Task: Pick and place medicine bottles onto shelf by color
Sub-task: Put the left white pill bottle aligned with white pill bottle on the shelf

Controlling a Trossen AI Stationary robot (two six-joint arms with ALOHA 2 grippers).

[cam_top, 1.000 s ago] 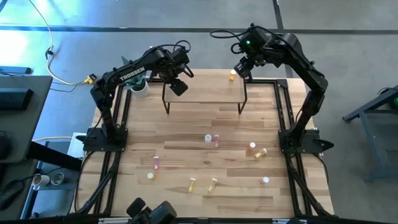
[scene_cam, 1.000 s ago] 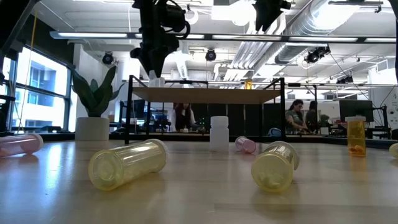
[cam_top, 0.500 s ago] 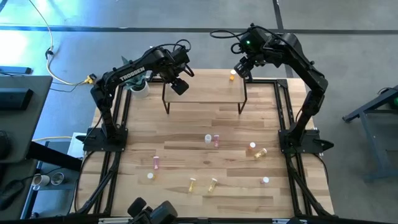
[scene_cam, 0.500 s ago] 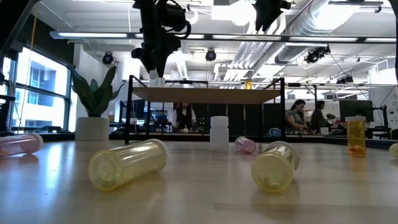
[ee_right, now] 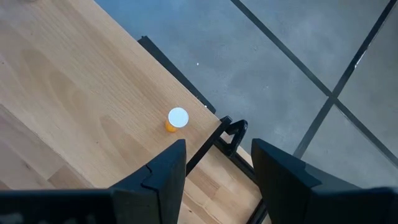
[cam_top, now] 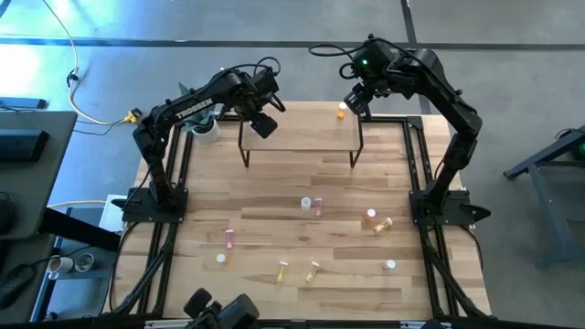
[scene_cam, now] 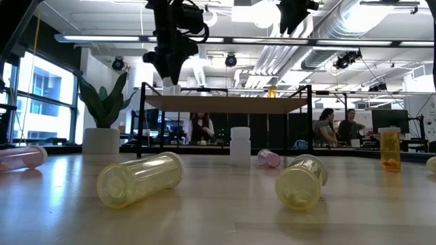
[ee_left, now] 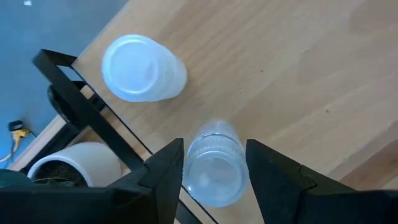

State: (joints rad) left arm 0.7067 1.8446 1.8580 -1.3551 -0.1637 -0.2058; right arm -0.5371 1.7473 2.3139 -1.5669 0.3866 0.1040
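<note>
The shelf stands at the table's far side. My left gripper hangs over its left end, fingers pointing down on either side of an upright white bottle. A second white bottle stands on the shelf board just beyond it. My right gripper hovers open above the shelf's right end, where an orange bottle stands upright. Several more bottles lie or stand on the table: white, pink, orange, yellow. My left gripper has the white bottle's upper sides between its two fingers, which come from above and point down. Both finger edges lie against the bottle's outline. The bottle stands upright, with its base on the shelf board.
A white plant pot stands just off the shelf's left end, beside my left arm. Black frame rails run along the table's sides. In the low view, two yellow bottles lie near the front edge. People sit in the room behind.
</note>
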